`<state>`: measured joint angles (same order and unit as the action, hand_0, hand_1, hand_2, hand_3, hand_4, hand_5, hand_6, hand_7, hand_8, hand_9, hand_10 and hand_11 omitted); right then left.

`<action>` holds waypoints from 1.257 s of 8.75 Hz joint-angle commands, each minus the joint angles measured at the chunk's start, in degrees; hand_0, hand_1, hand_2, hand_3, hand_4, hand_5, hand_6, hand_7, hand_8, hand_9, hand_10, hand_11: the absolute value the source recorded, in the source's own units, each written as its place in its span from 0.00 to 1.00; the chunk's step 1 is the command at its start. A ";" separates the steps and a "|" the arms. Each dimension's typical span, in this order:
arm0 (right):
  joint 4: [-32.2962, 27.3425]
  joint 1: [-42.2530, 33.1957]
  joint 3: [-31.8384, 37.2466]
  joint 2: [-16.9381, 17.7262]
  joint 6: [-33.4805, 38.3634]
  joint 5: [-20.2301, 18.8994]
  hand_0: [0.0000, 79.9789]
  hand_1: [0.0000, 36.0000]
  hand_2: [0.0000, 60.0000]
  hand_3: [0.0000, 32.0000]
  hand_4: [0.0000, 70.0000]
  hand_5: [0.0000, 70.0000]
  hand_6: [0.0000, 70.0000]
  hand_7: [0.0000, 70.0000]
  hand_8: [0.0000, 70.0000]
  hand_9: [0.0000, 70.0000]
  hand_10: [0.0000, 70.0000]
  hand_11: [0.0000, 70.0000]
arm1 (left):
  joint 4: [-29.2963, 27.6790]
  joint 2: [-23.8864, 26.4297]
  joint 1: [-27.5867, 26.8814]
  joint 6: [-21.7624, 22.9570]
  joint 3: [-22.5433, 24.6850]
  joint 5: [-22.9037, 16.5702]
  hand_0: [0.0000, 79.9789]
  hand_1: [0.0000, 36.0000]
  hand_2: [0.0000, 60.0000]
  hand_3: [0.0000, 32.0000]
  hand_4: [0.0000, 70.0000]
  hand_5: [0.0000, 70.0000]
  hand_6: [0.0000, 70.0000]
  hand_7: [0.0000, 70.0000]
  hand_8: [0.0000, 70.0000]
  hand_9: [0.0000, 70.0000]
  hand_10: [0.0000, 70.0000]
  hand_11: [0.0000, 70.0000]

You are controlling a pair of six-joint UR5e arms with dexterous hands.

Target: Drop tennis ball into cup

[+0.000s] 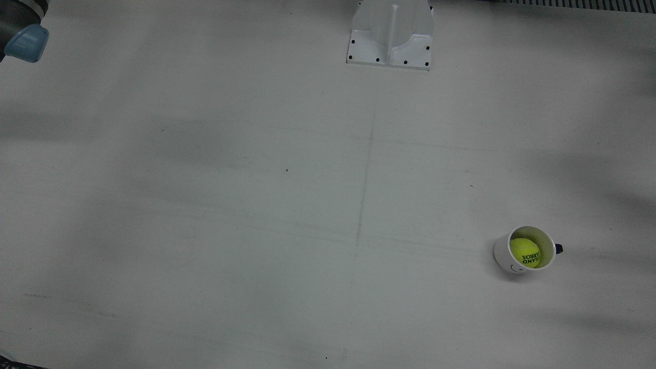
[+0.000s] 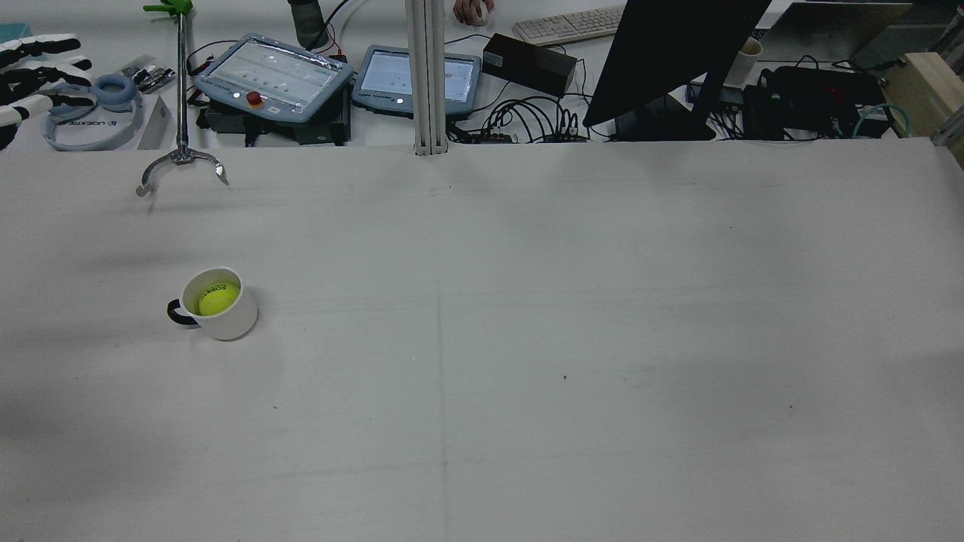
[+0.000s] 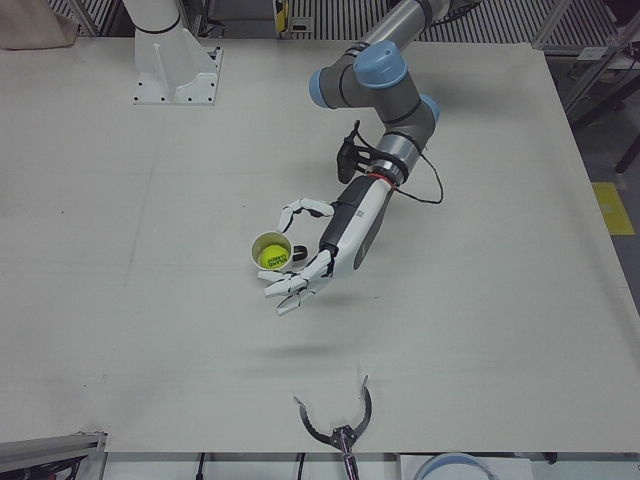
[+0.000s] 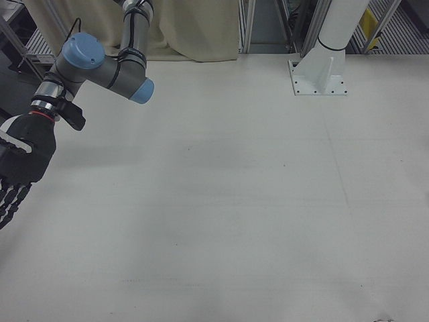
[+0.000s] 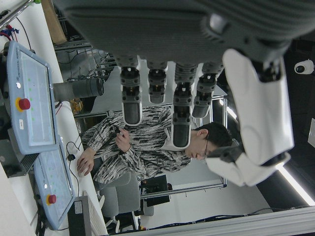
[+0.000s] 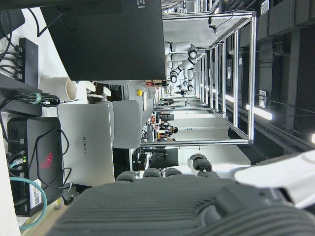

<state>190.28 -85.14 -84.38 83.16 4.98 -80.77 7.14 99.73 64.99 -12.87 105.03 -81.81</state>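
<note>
Table [image 2: 572,316]: one, carrying one cup and one ball.
Left hand [image 3: 312,262]: hovering beside the cup, fingers spreading apart, holding nothing.
Right hand [image 4: 19,168]: hanging at the frame's edge, fingertips cropped; it is holding nothing.
Cup [image 1: 524,250]: one, standing upright.
Tennis ball [image 1: 525,252]: one, sitting inside the cup.

Beside the white-and-black left hand [image 3: 318,262], the yellow-green tennis ball [image 1: 525,252] with black letters sits in a white cup [image 1: 501,252] with a dark handle.
</note>
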 commanded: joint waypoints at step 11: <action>0.00 -0.02 0.00 -0.02 0.03 0.00 0.00 0.00 0.00 0.00 0.00 0.00 0.00 0.00 0.00 0.00 0.00 0.00 | 8.86 -3.14 2.08 0.56 12.93 -0.89 0.69 0.65 0.67 0.00 0.44 0.29 0.99 0.67 0.41 0.41 0.42 0.63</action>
<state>190.28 -85.17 -84.38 83.19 4.98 -80.77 15.97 96.87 67.50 -12.20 117.00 -82.65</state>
